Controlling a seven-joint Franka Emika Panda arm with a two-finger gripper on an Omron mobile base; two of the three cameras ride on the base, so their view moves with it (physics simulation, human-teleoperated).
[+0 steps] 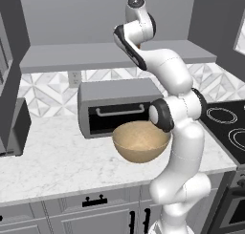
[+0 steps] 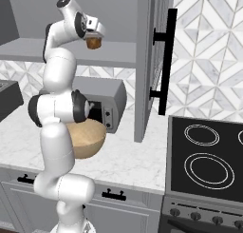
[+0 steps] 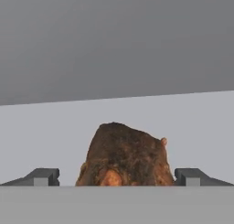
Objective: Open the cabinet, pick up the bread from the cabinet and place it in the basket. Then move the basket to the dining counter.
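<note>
Presently the gripper is raised to the level of the cabinet shelf, its jaws spread wide with one dark fingertip on each side of the bread. Neither tip is seen pressing on the loaf — a gap shows on both sides in the hand view, so nothing is gripped. The bread, a rounded brown lump with a darker crust on top, sits on the plain grey shelf, close before the hand camera and centred between the tips.

From the right base view the bread appears just below the hand, at the front of the shelf. The cabinet door stands open, swung out edge-on, its long black vertical handle facing the stove side.

The basket — tan, bowl-shaped and speckled — rests upright on the marble worktop, directly in front of the toaster oven and partly hidden by the arm's lower links. Its inside looks bare as far as can be seen. A black cooktop lies to the right of the worktop.
</note>
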